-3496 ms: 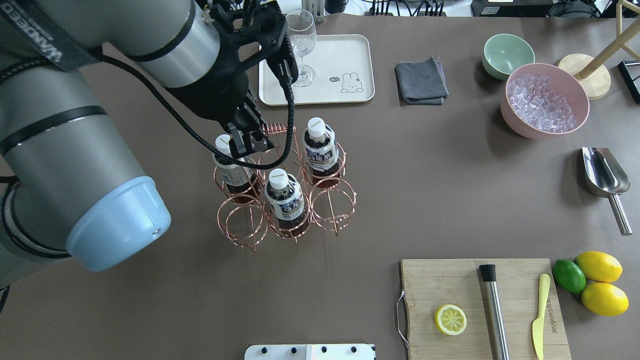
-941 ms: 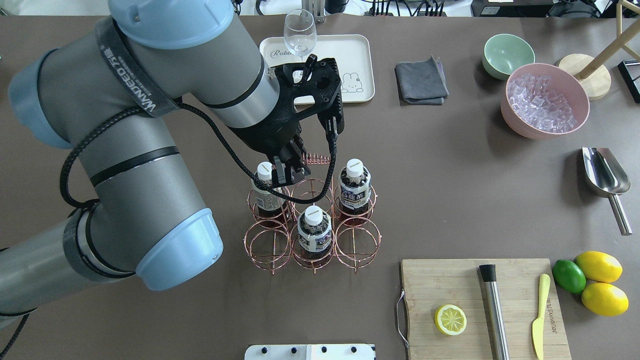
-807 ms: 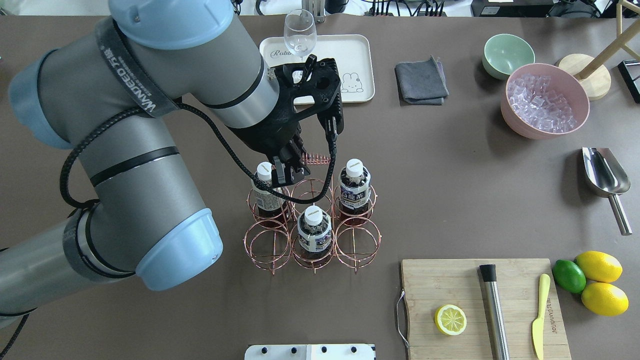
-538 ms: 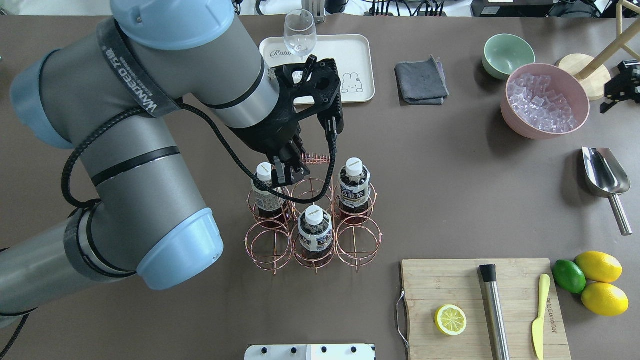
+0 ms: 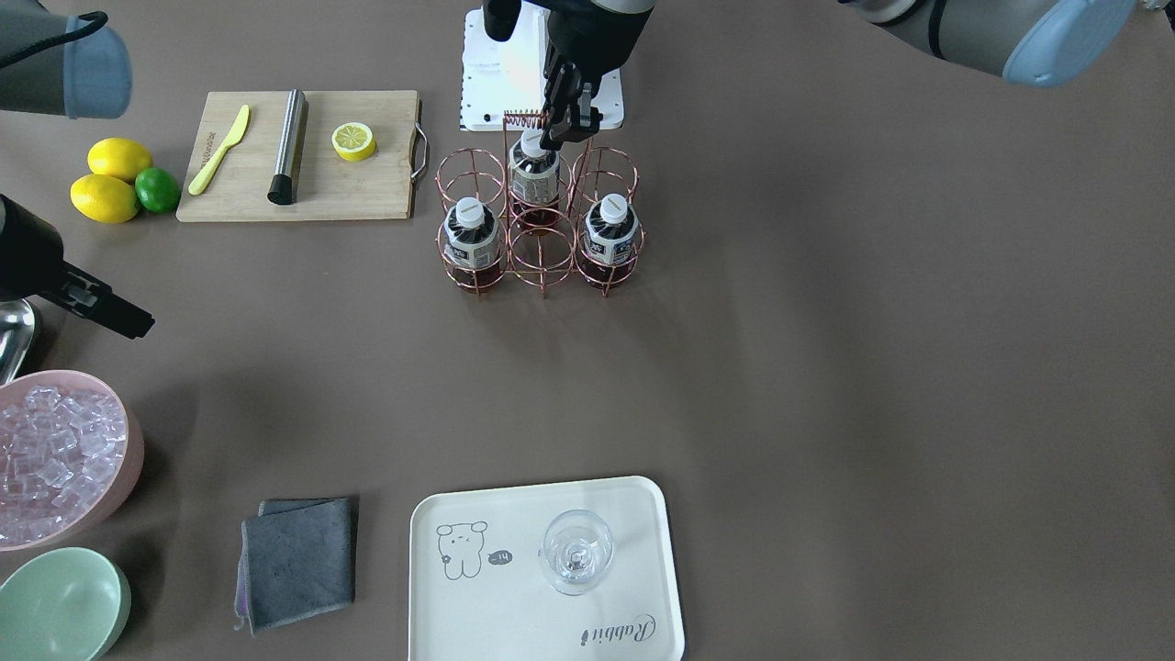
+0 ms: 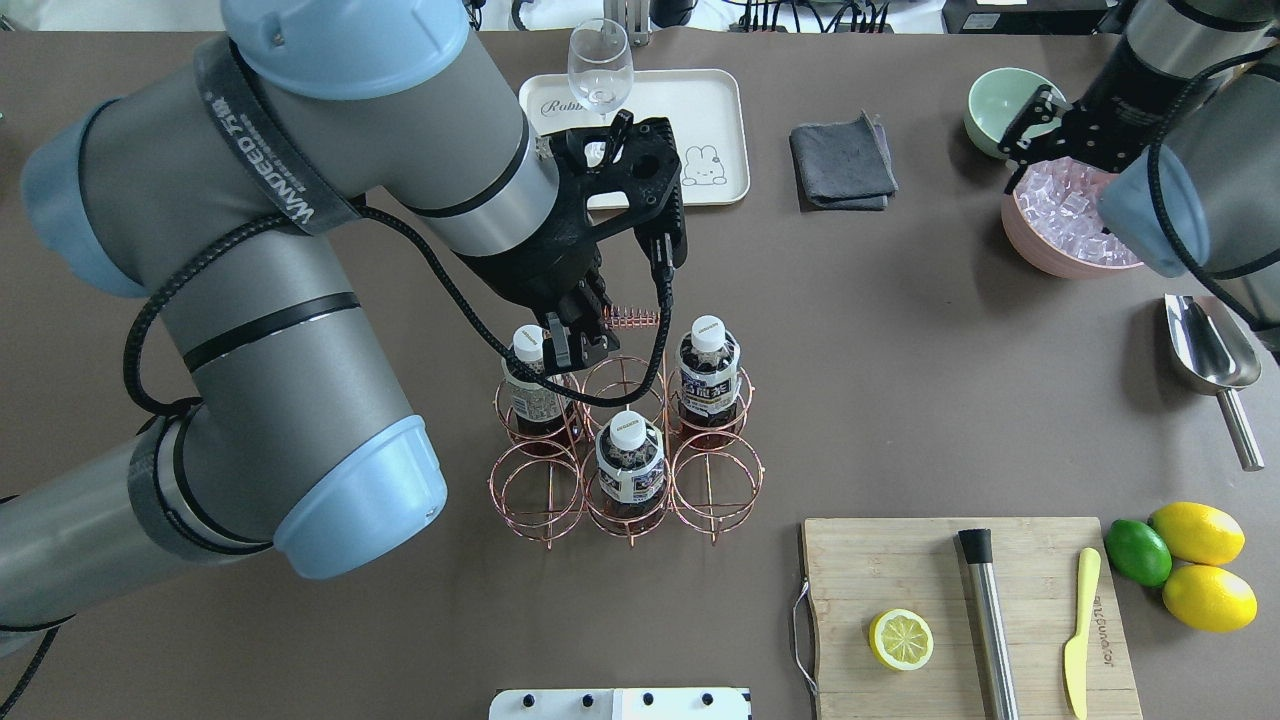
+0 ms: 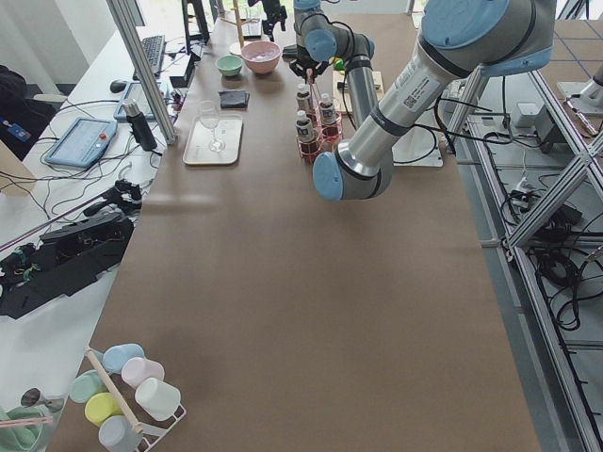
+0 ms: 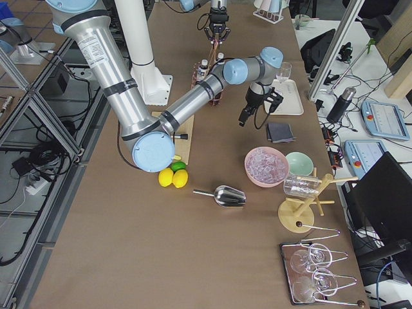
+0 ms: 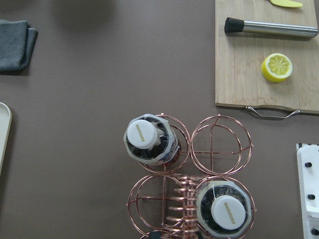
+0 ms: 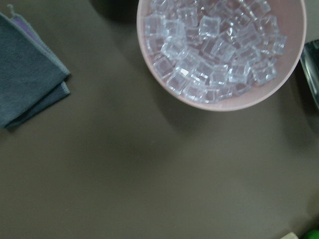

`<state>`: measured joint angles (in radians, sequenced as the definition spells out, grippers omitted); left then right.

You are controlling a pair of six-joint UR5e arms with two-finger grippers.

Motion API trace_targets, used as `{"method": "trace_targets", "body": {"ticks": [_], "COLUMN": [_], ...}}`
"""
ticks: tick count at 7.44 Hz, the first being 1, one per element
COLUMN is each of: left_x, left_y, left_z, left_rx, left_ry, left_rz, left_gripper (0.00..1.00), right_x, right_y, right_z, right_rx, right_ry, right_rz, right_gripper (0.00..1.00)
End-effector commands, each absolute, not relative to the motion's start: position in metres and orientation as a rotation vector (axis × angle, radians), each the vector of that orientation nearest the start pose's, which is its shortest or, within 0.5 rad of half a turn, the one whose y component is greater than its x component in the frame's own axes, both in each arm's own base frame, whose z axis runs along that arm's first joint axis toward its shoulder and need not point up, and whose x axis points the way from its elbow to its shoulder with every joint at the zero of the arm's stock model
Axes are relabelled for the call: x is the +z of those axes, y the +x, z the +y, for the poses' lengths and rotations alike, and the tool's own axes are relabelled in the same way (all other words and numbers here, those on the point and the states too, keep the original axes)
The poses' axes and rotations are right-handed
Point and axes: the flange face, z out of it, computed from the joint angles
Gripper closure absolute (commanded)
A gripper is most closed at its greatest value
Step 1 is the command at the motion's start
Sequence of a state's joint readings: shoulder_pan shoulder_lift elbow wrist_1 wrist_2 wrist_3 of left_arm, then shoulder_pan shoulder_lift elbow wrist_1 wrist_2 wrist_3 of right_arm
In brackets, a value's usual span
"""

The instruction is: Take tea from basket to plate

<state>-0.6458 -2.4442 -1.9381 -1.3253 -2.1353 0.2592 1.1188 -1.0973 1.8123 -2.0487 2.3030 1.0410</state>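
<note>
The copper wire basket point(image 6: 545, 497) stands mid-table and holds three tea bottles. In the overhead view they are at back left point(image 6: 530, 390), front middle point(image 6: 630, 460) and back right point(image 6: 708, 375). My left gripper point(image 6: 575, 342) is shut on the basket's twisted wire handle point(image 6: 632, 320), right beside the back-left bottle's cap. The front view shows the same grip point(image 5: 565, 119) above the basket point(image 5: 543, 266). The cream plate point(image 6: 700, 110) lies beyond the basket, apart from it. My right gripper point(image 5: 133, 323) hangs near the ice bowl; its jaws are not clear.
A stemmed glass point(image 6: 600, 70) stands on the plate's left part. A grey cloth point(image 6: 842, 160), green bowl point(image 6: 1000, 100) and pink ice bowl point(image 6: 1060, 225) lie to the right. A metal scoop point(image 6: 1210, 350), cutting board point(image 6: 970, 610) and citrus fruit point(image 6: 1200, 560) are nearer.
Since 3.5 s ago my left gripper carried the basket rightward and nearer. Over the last second it has stayed put. My right arm has come in from the right over the ice bowl.
</note>
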Motion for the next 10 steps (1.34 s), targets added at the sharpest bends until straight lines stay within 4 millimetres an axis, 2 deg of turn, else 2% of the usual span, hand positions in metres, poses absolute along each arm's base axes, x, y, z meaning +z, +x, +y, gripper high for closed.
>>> {"method": "trace_targets", "body": {"ticks": [1, 2, 3, 4, 5, 6, 7, 8, 10], "left_x": [0.026, 0.027, 0.027, 0.029, 0.029, 0.031, 0.032, 0.032, 0.033], "left_y": [0.413, 0.414, 0.413, 0.414, 0.414, 0.414, 0.414, 0.414, 0.416], "left_z": [-0.412, -0.412, -0.411, -0.412, -0.412, -0.412, -0.412, -0.412, -0.414], "left_rx": [1.333, 1.333, 1.333, 1.333, 1.333, 1.333, 1.333, 1.333, 1.329], "left_ry": [0.811, 0.809, 0.811, 0.806, 0.806, 0.801, 0.801, 0.801, 0.799], "left_rz": [0.874, 0.874, 0.874, 0.873, 0.873, 0.872, 0.872, 0.872, 0.863], "left_gripper": [1.00, 1.00, 1.00, 1.00, 1.00, 1.00, 1.00, 1.00, 1.00], "right_x": [0.239, 0.215, 0.194, 0.184, 0.178, 0.156, 0.147, 0.142, 0.146], "right_y": [-0.267, -0.287, -0.283, -0.312, -0.331, -0.355, -0.380, -0.392, -0.406], "right_z": [-0.548, -0.541, -0.545, -0.524, -0.511, -0.506, -0.484, -0.480, -0.473], "right_rx": [0.506, 0.541, 0.627, 0.563, 0.516, 0.462, 0.468, 0.468, 0.464], "right_ry": [-0.452, -0.478, -0.539, -0.610, -0.594, -0.571, -0.609, -0.602, -0.551], "right_rz": [-0.768, -0.769, -0.788, -0.806, -0.808, -0.835, -0.818, -0.822, -0.820], "right_gripper": [0.00, 0.00, 0.00, 0.00, 0.00, 0.00, 0.01, 0.01, 0.05]}}
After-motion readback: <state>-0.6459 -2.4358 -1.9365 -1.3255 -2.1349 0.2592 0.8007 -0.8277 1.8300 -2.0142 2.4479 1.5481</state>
